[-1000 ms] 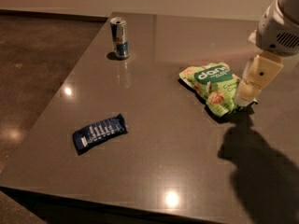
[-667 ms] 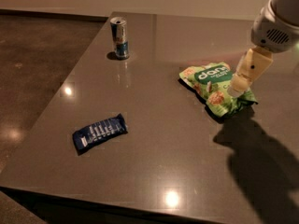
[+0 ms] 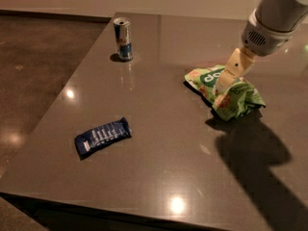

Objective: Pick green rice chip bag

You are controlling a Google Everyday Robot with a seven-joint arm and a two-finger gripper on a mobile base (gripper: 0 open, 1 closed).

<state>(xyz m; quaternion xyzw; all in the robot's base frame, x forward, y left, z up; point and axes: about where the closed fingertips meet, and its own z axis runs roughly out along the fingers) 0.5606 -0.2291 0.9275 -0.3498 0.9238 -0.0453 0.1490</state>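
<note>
The green rice chip bag (image 3: 239, 101) lies crumpled on the dark table (image 3: 159, 167) at the right, light green with a dark green logo patch and white lettering. My gripper (image 3: 224, 84) comes down from the upper right on a white arm and hovers above the middle of the bag, over its logo. The bag rests on the table surface.
A slim blue and silver drink can (image 3: 123, 38) stands upright near the table's far left edge. A small dark blue wrapper (image 3: 102, 136) lies flat at the front left. The table's left and front edges drop to a dark floor (image 3: 33, 71).
My gripper has moved left, from the bag's right edge to over its middle. The bag, the can and the wrapper have not moved.
</note>
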